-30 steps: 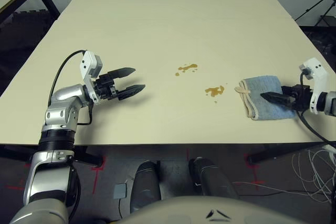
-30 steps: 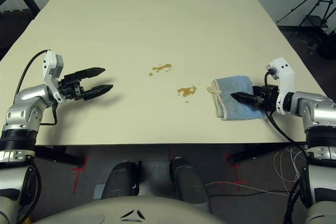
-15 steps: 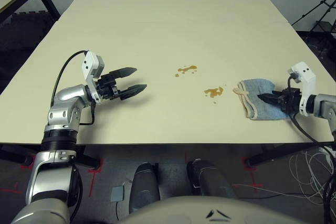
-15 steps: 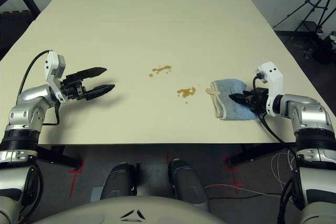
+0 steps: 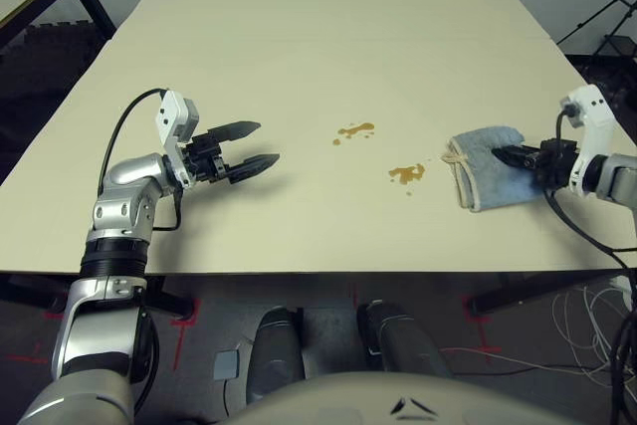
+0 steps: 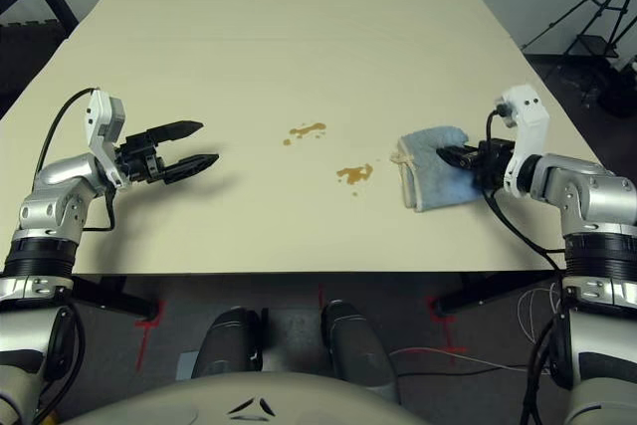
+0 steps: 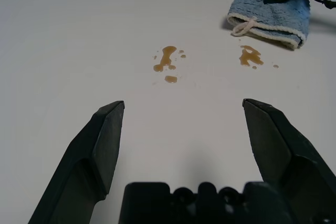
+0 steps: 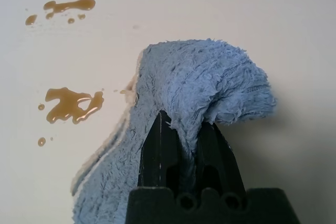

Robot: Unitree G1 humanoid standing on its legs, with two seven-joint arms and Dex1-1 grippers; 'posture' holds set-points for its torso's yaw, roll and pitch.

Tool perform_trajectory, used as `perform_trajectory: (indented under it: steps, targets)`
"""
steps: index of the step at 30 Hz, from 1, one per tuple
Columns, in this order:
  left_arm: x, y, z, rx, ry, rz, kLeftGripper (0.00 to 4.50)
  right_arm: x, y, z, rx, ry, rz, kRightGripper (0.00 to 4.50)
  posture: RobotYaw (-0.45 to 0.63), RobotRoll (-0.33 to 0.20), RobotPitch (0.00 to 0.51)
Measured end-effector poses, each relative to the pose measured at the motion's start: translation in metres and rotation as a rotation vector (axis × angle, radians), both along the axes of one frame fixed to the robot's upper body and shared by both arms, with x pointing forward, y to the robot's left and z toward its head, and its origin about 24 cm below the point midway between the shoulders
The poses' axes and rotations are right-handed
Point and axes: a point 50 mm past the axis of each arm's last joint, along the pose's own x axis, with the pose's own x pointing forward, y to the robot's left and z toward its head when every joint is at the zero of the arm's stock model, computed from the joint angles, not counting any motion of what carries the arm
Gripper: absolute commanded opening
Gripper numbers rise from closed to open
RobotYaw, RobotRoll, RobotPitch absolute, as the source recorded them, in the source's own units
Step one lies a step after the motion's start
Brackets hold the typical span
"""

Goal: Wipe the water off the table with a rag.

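Cream table (image 5: 299, 67): right hand (image 8: 184, 145) pinches bunched rag (image 5: 485, 161); left hand (image 5: 249, 146) spread.

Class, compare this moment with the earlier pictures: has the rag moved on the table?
Yes. Pinched by the right gripper, the rag is now bunched and partly lifted, its far edge shifted farther up the table relative to the nearer water splotch.

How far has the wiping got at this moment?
Done: the right pincer is shut on the rag, bunching it up. In hand: lifting the rag's far side off the table. Left: both water splotches are unwiped. The left pincer hovers open.
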Motion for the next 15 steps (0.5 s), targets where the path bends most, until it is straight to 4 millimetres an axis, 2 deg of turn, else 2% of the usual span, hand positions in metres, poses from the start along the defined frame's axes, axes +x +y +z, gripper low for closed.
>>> perform_trajectory:
  steps: [2,10,12,15]
  targets:
    - [0.000,0.003,-0.002,0.004,0.012,0.007,4.50,-0.001,0.005,-0.010,-0.008,0.025,0.004,0.05,-0.12,0.000,0.097]
    - [-0.003,0.013,0.003,0.032,0.010,0.004,4.50,0.003,0.024,-0.024,-0.031,0.006,0.020,0.05,-0.10,0.000,0.089]
    - [-0.003,0.014,0.004,0.033,0.009,0.005,4.50,0.004,0.035,-0.026,-0.017,-0.001,0.039,0.05,-0.10,0.000,0.089]
    - [-0.004,0.014,0.004,0.034,0.008,0.007,4.50,0.006,0.062,-0.029,0.012,-0.019,0.106,0.05,-0.09,0.000,0.086]
